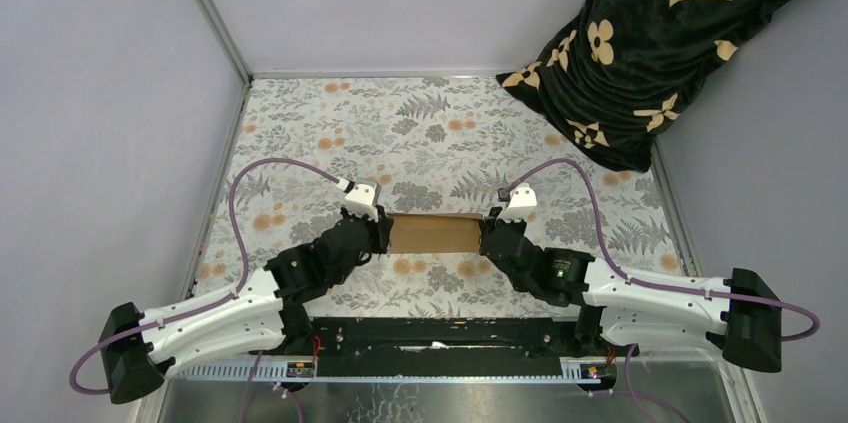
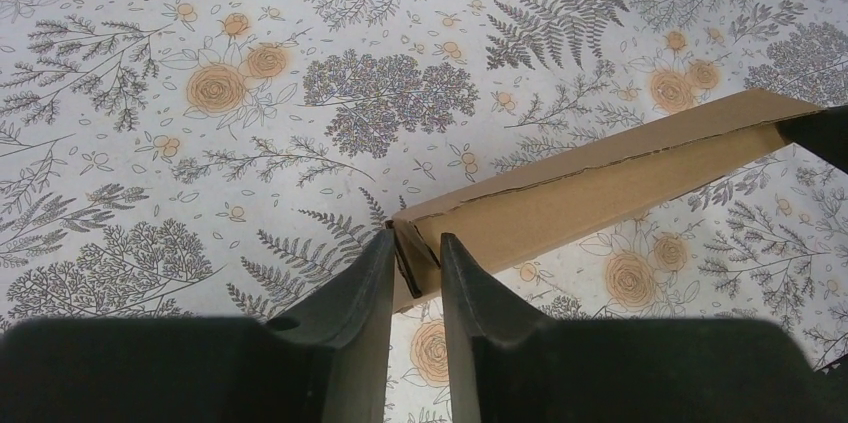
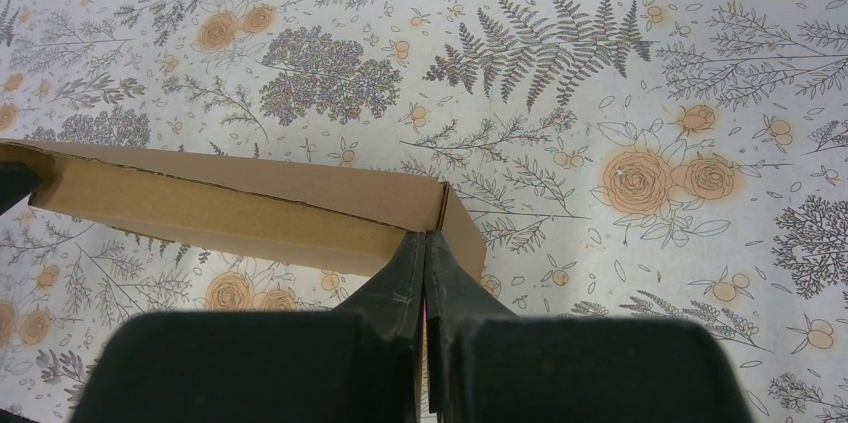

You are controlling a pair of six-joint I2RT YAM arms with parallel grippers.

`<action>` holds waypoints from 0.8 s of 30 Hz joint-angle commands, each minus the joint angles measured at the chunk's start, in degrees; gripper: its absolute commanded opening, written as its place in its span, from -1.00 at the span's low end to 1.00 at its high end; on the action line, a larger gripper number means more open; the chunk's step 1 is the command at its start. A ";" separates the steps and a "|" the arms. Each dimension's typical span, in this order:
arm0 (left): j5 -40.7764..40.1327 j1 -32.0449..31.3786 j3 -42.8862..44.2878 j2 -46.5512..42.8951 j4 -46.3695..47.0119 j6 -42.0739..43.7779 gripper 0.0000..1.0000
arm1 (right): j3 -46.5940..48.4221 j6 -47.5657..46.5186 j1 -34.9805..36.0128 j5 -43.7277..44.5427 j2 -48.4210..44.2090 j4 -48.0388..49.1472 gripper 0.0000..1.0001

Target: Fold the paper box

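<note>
Paper box (image 1: 434,234): plain brown cardboard, long and narrow, crosswise in the air mid-table above floral cloth (image 1: 420,123), held between both arms

Left gripper (image 2: 415,255) at box's left end: black fingers slightly apart, folded cardboard end between them, still closing on it

Right gripper (image 3: 427,248) at box's right end: fingers pressed nearly together, pinching thin cardboard edge beside corner

Seam line runs along box's length in both wrist views

Black fabric (image 1: 650,43) with tan flower pattern bunched in far right corner, well apart from box
</note>
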 commanded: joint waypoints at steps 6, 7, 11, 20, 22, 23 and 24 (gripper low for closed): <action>-2.81 -0.63 2.92 1.37 0.29 -0.42 -0.50 | -2.81 0.32 0.66 -4.92 2.12 -8.37 -1.00; -2.81 -0.63 3.08 1.57 0.23 -0.38 -0.52 | -2.70 0.34 0.69 -4.94 2.14 -8.46 -1.00; -2.82 -0.72 3.31 1.78 0.19 -0.36 -0.59 | -2.73 0.30 0.66 -4.89 2.10 -8.45 -1.00; -3.10 -0.72 3.68 1.51 -0.89 -0.50 -0.67 | -2.72 0.06 0.66 -4.95 2.03 -8.37 -1.00; -3.07 -0.74 3.61 1.34 -1.08 -0.59 -0.67 | -2.84 0.16 0.66 -4.92 2.04 -8.40 -1.00; -3.08 -0.74 3.52 1.26 -1.15 -0.68 -0.67 | -2.89 0.20 0.66 -4.99 2.03 -8.26 -1.00; -3.08 -0.77 3.41 1.18 -1.25 -0.69 -0.67 | -3.03 0.23 0.67 -4.98 2.09 -8.13 -1.00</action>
